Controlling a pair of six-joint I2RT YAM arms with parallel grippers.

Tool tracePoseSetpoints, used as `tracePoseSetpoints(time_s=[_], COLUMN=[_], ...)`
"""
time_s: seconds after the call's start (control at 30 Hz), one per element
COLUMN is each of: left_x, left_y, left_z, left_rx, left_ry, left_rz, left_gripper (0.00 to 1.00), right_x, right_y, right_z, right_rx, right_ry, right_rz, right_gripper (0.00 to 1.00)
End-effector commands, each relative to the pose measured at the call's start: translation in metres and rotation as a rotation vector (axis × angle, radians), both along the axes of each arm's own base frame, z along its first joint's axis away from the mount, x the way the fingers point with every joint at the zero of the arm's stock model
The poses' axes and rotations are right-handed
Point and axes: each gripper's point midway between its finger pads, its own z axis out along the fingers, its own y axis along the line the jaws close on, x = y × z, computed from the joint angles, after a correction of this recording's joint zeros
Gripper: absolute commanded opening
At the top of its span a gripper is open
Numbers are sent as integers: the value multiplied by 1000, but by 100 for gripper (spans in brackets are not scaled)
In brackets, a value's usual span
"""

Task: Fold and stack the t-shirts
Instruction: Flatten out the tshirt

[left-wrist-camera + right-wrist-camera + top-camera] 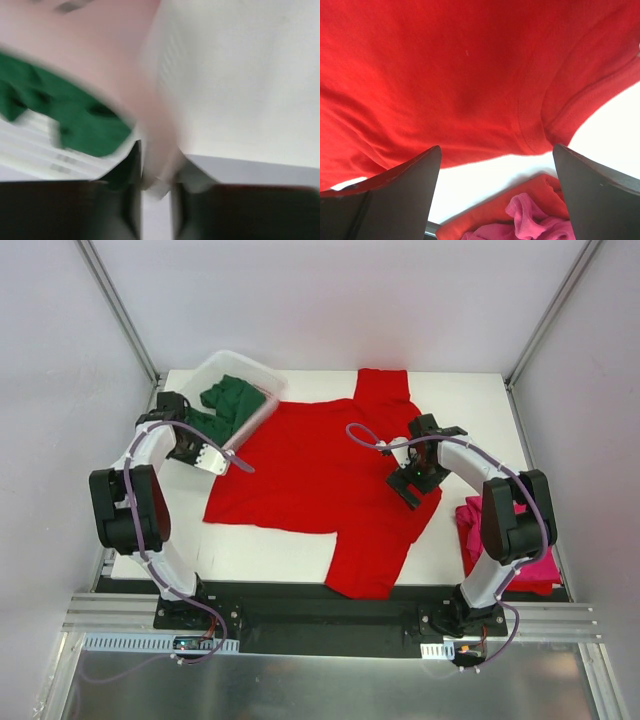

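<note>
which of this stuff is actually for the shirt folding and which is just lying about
For the job:
red t-shirt, spread on the table
green t-shirt, in the basket
pink t-shirt, bunched at the right edge

Lying about:
white basket
table

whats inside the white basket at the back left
Dark green cloth lies in the basket. Whatever sits under the cloth, and how many shirts it is, cannot be seen.
</note>
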Motion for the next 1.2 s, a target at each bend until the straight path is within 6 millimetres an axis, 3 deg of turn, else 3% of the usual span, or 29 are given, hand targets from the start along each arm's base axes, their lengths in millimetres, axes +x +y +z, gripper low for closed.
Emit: tracePoseSetpoints(time_s=[0.0, 0.07, 0.3, 0.5, 0.67, 1.0, 1.17], left_x=[1, 4, 25, 27, 34, 56, 66], left_y=[8, 10, 9, 18, 33, 55, 66], left_z=[2, 6, 51, 57, 55, 16, 8], left_rx=[30, 22, -71, -56, -29, 0, 21], left_ry=[23, 9, -124, -139, -149, -85, -81], left_rz=[56, 100, 255, 324, 414, 496, 515], left_gripper=[0, 0, 0, 0, 0, 0, 0], right_x=[4, 2, -1, 1, -2, -13, -17], right_y=[0, 0, 0, -1, -2, -8, -17], right_z=[7, 5, 1, 8, 10, 13, 13], right_rx=[-9, -10, -7, -13, -15, -31, -74], right_ry=[-10, -2, 15, 8, 12, 22, 21], right_rz=[15, 15, 18, 25, 34, 46, 49], right_gripper=[96, 96, 96, 96, 96, 96, 96])
